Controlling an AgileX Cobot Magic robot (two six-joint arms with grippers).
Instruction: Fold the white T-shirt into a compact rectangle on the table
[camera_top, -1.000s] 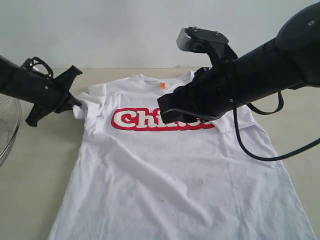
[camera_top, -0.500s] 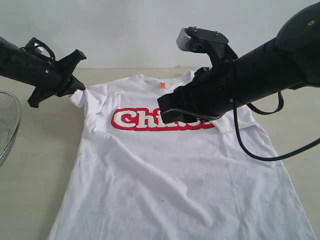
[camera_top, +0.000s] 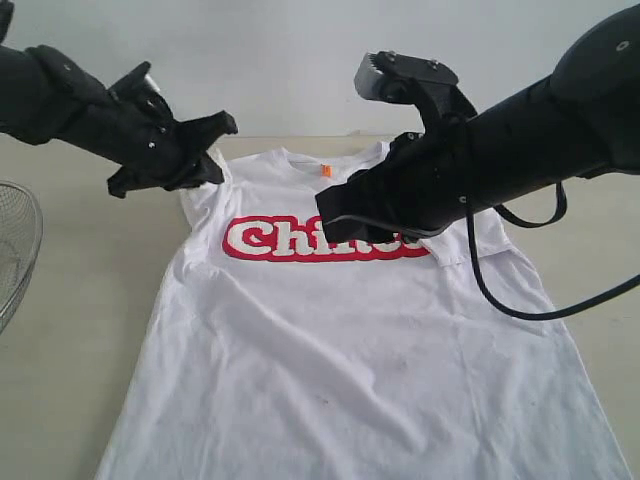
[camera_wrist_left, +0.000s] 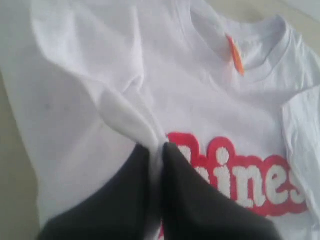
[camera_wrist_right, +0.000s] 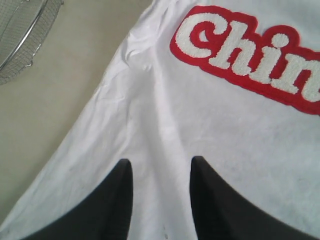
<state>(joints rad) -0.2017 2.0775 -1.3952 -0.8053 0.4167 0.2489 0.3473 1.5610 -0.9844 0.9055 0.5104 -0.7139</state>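
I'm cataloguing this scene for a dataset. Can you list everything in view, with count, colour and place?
white T-shirt: one, white, spread print-up on the table.
chest print: one, red outline with white letters, across the shirt's chest.
neck tag: one, orange, inside the collar.
table: one, pale beige, under the shirt.
wire-mesh basket: one, grey metal, at the left edge of the exterior view, mostly cut off.
left end effector: one, black, shut on a pinched fold of the shirt near its shoulder.
right end effector: one, black, open, over the shirt's front near the print.
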